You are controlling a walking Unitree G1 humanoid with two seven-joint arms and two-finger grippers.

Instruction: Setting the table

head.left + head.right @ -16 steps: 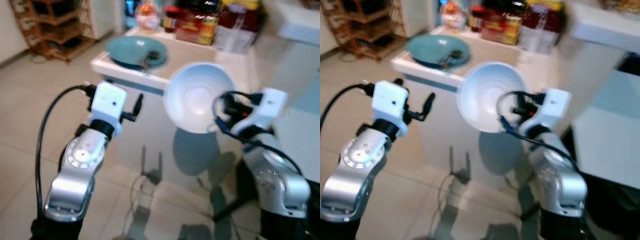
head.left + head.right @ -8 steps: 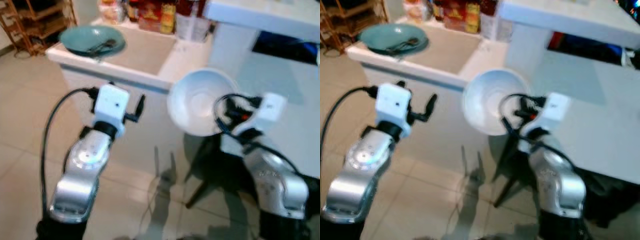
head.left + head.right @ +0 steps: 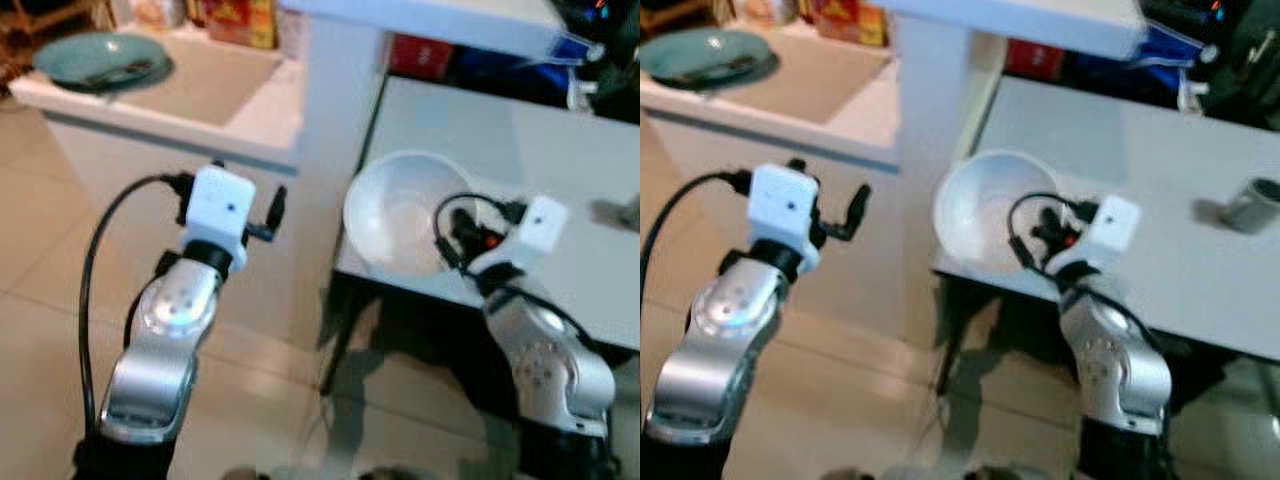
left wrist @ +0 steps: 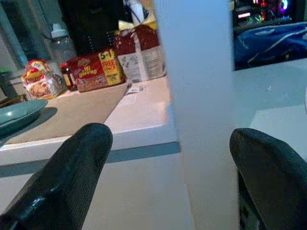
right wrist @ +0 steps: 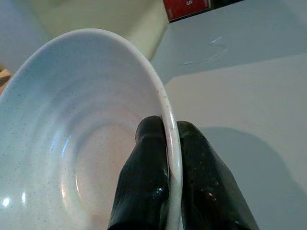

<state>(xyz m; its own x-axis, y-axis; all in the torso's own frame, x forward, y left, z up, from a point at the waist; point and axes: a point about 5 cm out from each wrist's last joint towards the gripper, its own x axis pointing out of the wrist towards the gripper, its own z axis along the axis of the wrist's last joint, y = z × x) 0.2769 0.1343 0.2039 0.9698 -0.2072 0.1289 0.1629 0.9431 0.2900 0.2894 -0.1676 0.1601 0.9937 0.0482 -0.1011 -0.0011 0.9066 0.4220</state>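
Left eye view: the right tool (image 3: pixel 447 222) carries a white bowl (image 3: pixel 400 225) over the near edge of a pale tabletop (image 3: pixel 500 150). A second ago the bowl hung over bare floor facing a counter; now the camera has swung right and the tabletop lies under it, so the carry looks nearly done and setting down should come next. The bowl is tipped, its mouth facing up and back toward the robot.

Right eye view: a small grey cup (image 3: pixel 1252 205) stands on the same tabletop, well apart from the bowl. The left tool (image 3: pixel 855 205) hangs raised and idle beside a white pillar (image 3: pixel 930 120). A teal plate (image 3: pixel 700 55) sits far off on the counter (image 3: pixel 830 80).

Left wrist view: the left tool's fingers (image 4: pixel 72 177) are spread wide with nothing between them; food packets (image 4: pixel 93 72) stand at the back of the counter.

Right wrist view: the right tool's fingers (image 5: pixel 144 177) are pinching the bowl's rim, one inside, one outside. The round bowl has no long axis; its rim plane slants steeply to the tabletop.
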